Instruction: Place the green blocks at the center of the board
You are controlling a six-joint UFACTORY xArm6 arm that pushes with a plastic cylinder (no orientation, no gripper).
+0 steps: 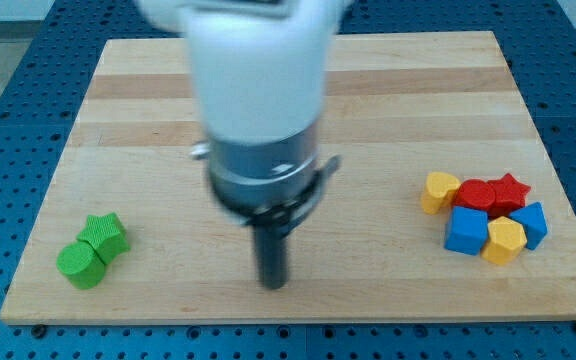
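Two green blocks [93, 250] sat touching at the board's [388, 90] lower left, unmoved. The tip [272, 284], fingerless, stood well right of them; next, circle behind and push rightward, upward.

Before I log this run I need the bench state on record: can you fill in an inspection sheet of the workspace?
Surface: wooden board, lying on a blue perforated table.
Job's things: green star block and green round block, touching, near the board's bottom-left corner, far from the centre.
Clutter: cluster at the view's right: yellow heart block, red block, red star block, two blue blocks, yellow hexagon block.
Grippers: none; my tip is near the board's bottom middle, right of the green blocks, touching no block.
Cables: nothing seen.
Surroundings: a red thing and grey areas seen beyond the table.
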